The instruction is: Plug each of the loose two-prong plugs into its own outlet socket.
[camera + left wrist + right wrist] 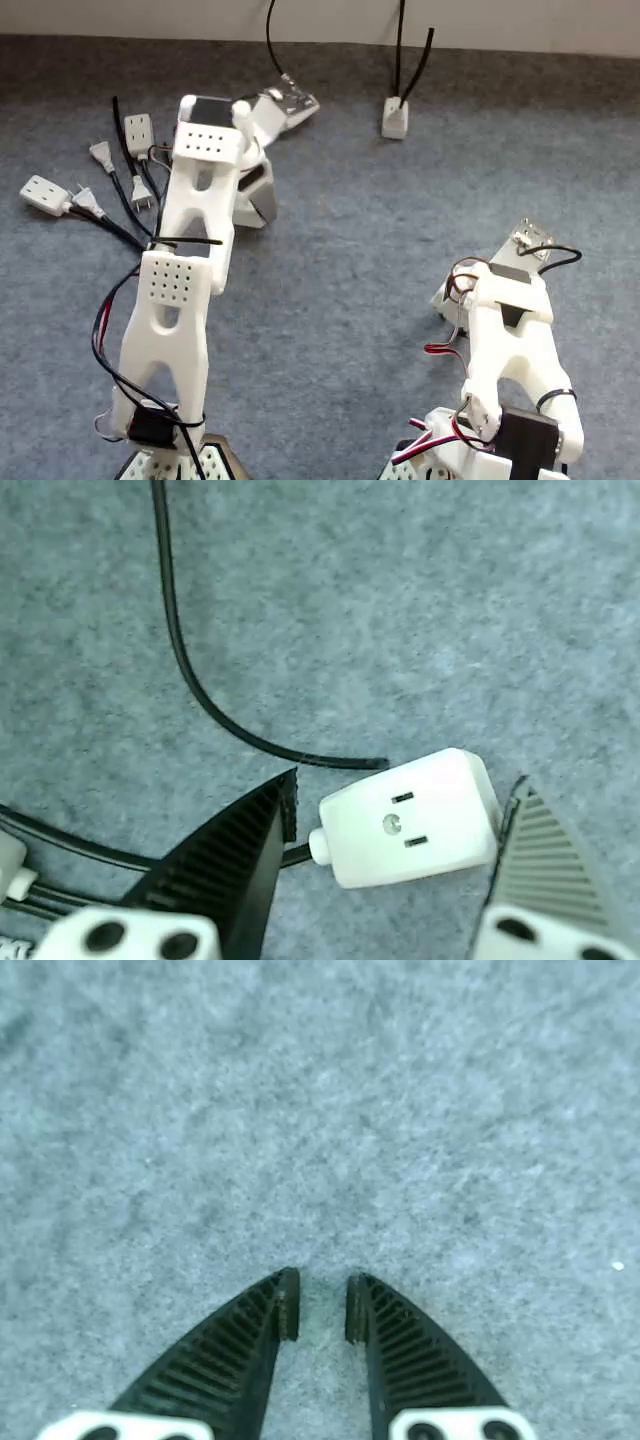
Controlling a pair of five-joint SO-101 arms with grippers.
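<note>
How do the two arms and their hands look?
The left arm and right arm are white plastic with black motors and red-and-black wires. The right hand has two black ribbed fingers; the left hand one black, one grey.

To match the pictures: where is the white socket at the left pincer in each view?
High view: socket at the left pincer, upper middle, black cable running to the far edge.
Left wrist view: socket between the pincer's fingers, on the carpet.
Right wrist view: carpet ahead of the right pincer.
Shared landmark: the black cable.
</note>
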